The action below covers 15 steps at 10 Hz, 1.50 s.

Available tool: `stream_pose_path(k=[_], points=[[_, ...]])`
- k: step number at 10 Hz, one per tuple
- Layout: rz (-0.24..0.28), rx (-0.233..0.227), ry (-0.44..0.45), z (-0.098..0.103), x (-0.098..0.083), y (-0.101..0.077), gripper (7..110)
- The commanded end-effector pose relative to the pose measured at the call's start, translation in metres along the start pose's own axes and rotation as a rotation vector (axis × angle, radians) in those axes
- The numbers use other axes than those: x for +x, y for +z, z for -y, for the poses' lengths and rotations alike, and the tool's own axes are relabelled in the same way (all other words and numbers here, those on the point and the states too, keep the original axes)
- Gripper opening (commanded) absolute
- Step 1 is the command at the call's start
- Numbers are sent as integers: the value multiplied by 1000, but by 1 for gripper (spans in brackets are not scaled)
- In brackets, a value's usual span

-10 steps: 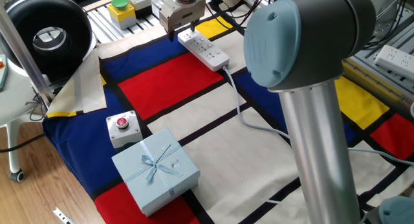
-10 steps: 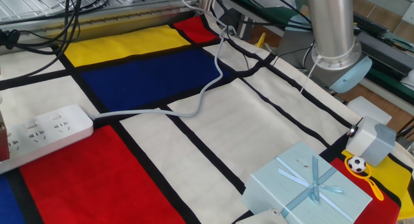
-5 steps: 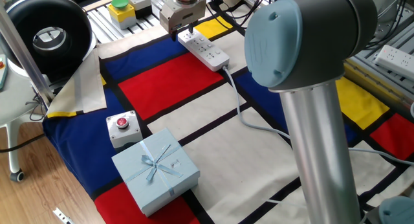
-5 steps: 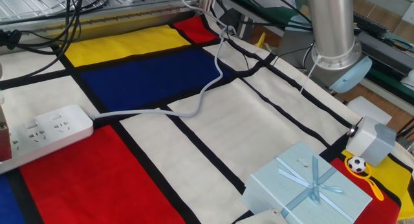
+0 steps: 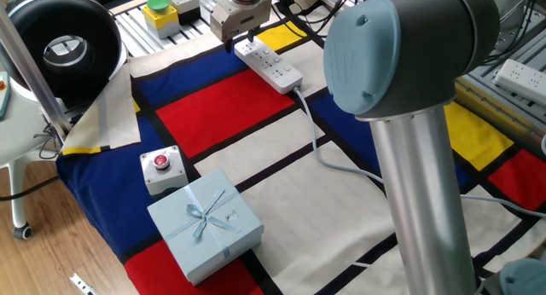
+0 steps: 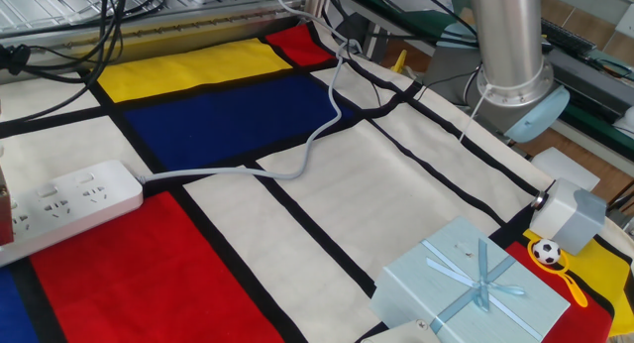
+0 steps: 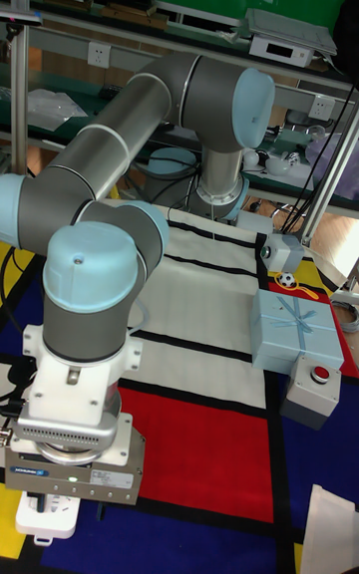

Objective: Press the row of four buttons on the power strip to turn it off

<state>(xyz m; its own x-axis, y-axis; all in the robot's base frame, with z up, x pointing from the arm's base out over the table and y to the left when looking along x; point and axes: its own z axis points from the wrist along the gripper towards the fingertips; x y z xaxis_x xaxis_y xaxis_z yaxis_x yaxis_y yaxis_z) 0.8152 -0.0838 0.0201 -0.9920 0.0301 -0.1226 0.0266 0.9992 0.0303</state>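
The white power strip (image 5: 270,65) lies slantwise on the checked cloth at the back, and its pale grey cord (image 5: 317,141) trails toward the front. My gripper (image 5: 232,43) hangs over the strip's far end with its fingertips close to the top face. Whether they touch it does not show, nor does any gap between them. In the other fixed view the power strip (image 6: 71,199) shows small pale buttons (image 6: 85,175) along its far edge, and the cord (image 6: 297,157) runs off to the right. The tall fixed view shows the gripper body (image 7: 76,462) above the strip's end (image 7: 48,520).
A red button in a grey housing (image 5: 160,167) and a pale blue gift box (image 5: 205,222) sit at the front left. A green button in a yellow housing (image 5: 159,14) stands behind the cloth. My arm's big joint (image 5: 401,82) fills the right foreground. Another socket strip (image 5: 520,73) lies far right.
The gripper has shifted only slightly over the strip's far end. The strip, cord, box and buttons have stayed where they were.
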Motion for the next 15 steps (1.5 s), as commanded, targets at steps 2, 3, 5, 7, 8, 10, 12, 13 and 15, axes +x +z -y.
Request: stream_pose_path(k=[2,3,5,7,8,10,12,13,15], points=[[51,-37,10,-6,-13,0,88],[36,-36,10,-6,-9,1,88],[4,-19,3,-1,0,2,66],[-9,-14,-5,3,7,1,66],[-14,-10,-6,4,8,0,66],[-21,-10,-6,4,10,-2,66],[-31,-3,-16,7,12,-3,66],[-29,10,-19,11,12,-3,66],[-26,3,-17,10,11,-3,66]])
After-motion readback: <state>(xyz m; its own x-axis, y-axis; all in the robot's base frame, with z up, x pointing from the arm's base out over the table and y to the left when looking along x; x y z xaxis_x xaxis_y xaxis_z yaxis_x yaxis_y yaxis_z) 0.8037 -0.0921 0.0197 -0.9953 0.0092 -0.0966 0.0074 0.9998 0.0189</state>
